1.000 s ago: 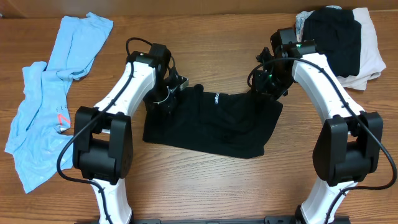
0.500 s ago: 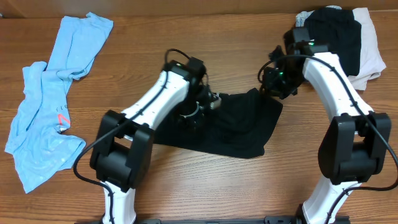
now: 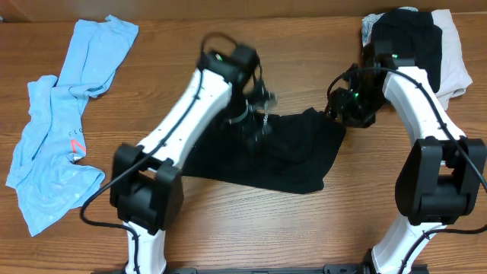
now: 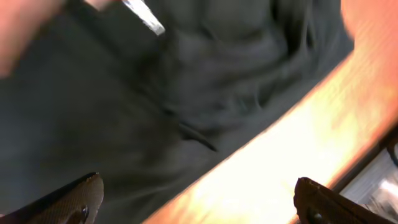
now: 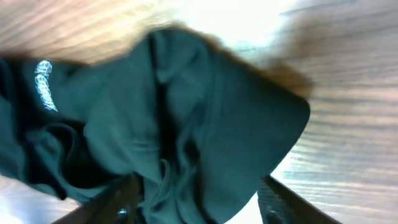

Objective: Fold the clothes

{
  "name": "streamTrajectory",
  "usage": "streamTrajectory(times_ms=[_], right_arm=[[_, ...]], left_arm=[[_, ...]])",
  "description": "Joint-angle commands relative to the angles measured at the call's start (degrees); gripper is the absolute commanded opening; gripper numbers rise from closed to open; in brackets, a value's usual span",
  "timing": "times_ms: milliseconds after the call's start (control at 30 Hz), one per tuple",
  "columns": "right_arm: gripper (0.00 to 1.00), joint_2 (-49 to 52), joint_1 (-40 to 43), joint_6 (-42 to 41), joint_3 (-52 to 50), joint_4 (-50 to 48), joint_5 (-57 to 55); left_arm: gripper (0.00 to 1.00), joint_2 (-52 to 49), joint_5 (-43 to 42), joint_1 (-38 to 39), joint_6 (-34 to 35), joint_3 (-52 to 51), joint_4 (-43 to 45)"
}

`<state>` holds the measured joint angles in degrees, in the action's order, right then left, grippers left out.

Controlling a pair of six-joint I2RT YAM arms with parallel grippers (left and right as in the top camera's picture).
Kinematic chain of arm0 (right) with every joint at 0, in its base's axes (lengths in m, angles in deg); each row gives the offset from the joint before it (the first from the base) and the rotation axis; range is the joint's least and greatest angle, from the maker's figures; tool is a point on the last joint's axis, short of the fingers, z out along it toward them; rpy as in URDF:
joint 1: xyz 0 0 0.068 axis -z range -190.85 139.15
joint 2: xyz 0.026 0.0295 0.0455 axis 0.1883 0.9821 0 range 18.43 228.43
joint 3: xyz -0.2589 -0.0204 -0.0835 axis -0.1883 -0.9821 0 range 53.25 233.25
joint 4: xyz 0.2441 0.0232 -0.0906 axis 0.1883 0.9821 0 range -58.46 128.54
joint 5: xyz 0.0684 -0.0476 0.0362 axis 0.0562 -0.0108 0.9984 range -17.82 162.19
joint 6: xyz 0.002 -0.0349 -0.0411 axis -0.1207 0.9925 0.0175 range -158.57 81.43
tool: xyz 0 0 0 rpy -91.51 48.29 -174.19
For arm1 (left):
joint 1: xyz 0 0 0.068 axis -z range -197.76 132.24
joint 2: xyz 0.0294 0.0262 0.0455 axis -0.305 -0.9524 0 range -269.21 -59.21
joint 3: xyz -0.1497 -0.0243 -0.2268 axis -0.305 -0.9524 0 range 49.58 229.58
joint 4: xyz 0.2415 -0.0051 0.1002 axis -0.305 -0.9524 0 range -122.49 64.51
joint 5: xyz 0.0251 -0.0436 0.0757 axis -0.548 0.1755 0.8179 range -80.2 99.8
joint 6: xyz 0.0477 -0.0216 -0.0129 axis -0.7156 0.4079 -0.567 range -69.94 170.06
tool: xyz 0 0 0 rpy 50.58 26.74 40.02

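The black T-shirt (image 3: 293,156) lies bunched in the middle of the table, its white logo print (image 5: 45,93) showing in the right wrist view. My left gripper (image 3: 261,120) hovers over the shirt's upper left part, blurred by motion. Its fingers (image 4: 78,198) stand wide open with nothing between them, above dark cloth (image 4: 143,106) and bare wood. My right gripper (image 3: 344,109) is at the shirt's upper right corner, jaws open, with loose folds of the shirt (image 5: 205,155) lying between the fingers (image 5: 124,199). The light blue T-shirt (image 3: 57,129) lies crumpled at the far left.
A pile of black cloth (image 3: 411,46) on beige cloth (image 3: 456,72) sits at the back right corner, just behind my right arm. The wooden table (image 3: 251,221) shows bare along the front.
My left gripper swung right over the black shirt, carrying its left edge towards the middle, then opened and let go. My right gripper shifted slightly right and opened off the shirt's corner.
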<state>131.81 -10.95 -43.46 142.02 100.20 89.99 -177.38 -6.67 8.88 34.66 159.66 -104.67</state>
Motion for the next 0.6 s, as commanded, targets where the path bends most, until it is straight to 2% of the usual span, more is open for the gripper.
streamTrajectory(times_ms=[0, 100, 333, 433, 567], right_arm=[[0.75, -1.84, -0.13, 0.35, -4.79, -1.07, 0.28], [0.8, -1.84, -0.13, -0.07, -8.81, -2.71, 0.31], [0.78, -1.84, -0.11, -1.88, -15.15, -6.93, 0.33], [0.7, -1.84, -0.15, -4.13, -18.1, -10.43, 0.66], [0.52, -1.84, -0.31, -4.39, -21.7, -16.22, 5.95]], left_arm=[[1.0, 0.55, 5.66, -2.32, 0.87, 8.02, -1.22], [1.0, 0.55, 7.93, -3.91, 0.87, 12.04, -1.18], [1.0, 0.55, 8.11, -6.62, 0.9, 13.81, -1.42], [1.0, 0.55, 8.15, -7.15, 0.83, 13.81, -1.4], [1.0, 0.55, 10.05, -7.8, 0.87, 13.81, -1.38]])
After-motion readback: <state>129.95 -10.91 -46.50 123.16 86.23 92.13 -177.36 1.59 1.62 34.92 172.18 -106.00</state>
